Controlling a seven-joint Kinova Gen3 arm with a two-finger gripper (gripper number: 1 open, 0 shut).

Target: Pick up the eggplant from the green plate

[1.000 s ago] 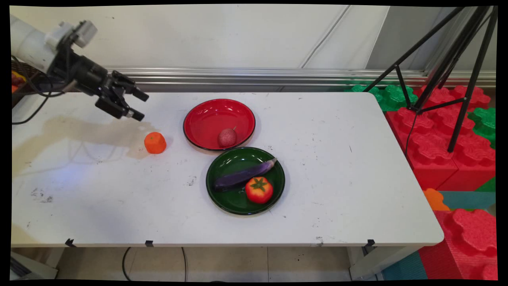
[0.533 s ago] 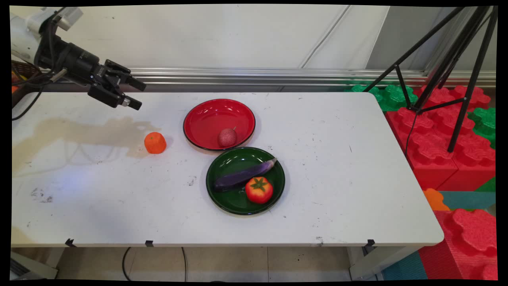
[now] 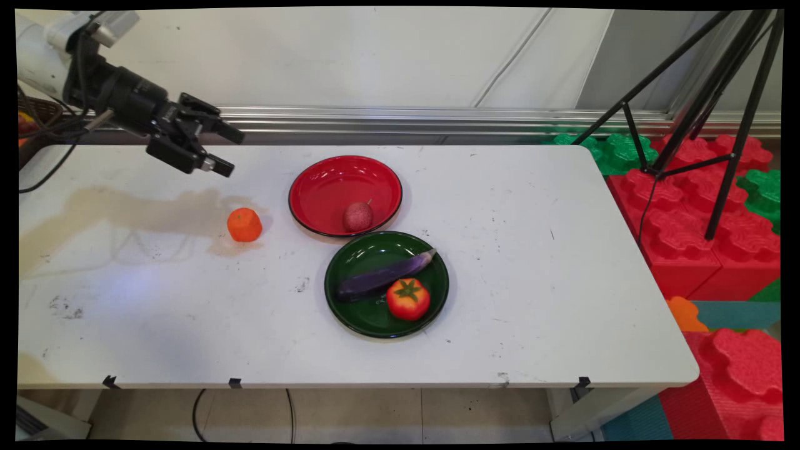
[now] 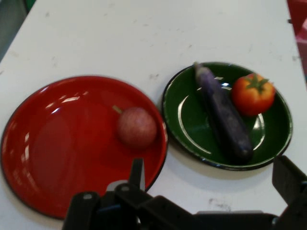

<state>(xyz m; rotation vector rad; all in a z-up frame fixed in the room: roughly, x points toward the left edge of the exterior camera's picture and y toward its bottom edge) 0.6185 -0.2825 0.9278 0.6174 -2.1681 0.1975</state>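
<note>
- Orange fruit is the thing nearest your gripper: in the main view it sits on the worktop below the fingertips and a little to the picture's right of them, apart from them, with nothing touching it.
- You will not find that fruit in the hand view; it lies outside what the hand camera takes in, so judge its place from the main view alone.
- Your gripper hangs in the air above the worktop's far left part, pointing toward the picture's right and slightly down, its two fingers spread wide with nothing between them.
- Red plate lies farther along the line the gripper points; in the hand view it fills the lower left, just past the fingers.
- Small pinkish-red fruit with a thin stem rests inside the red plate, near the rim that faces the green plate.
- Green plate sits just beside the red one, on its side away from the gripper; whether the rims touch you cannot tell.
- Purple eggplant lies across the green plate, its long axis running slantwise, and a red tomato sits just beside it on the same plate.
- Black tripod and red and green foam blocks stand well apart, off the worktop's right end.
</note>
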